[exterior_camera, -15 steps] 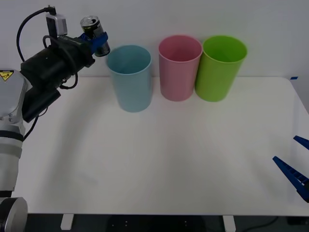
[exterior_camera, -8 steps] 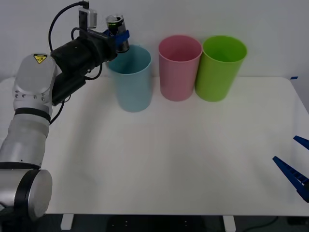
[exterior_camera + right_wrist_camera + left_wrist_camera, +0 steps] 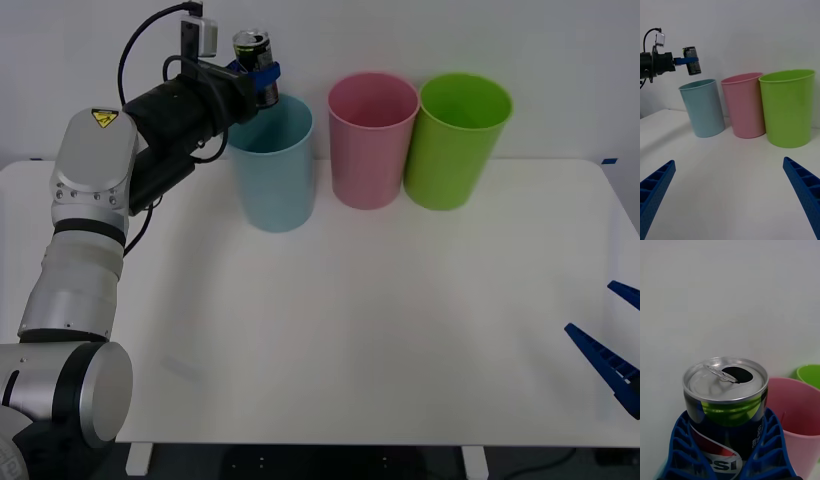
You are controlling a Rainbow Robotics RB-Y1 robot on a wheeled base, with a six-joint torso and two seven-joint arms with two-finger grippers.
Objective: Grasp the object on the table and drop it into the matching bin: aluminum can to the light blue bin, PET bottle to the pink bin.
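Hovering above near right tabletop [image 3: 400,330] edge: right pincer [image 3: 612,352], blue fingers [image 3: 655,187] spread wide, grasping nothing. Farther back, row of bins: light blue bin [image 3: 270,165], pink bin [image 3: 372,140], green bin [image 3: 458,140]. Clenched around can [image 3: 256,65]: left pincer [image 3: 258,78], above blue bin's left rim, can's top opened.

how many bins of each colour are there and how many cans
light blue bin: 1
pink bin: 1
lime green bin: 1
aluminum can, held in the left gripper above the light blue bin: 1
total: 4
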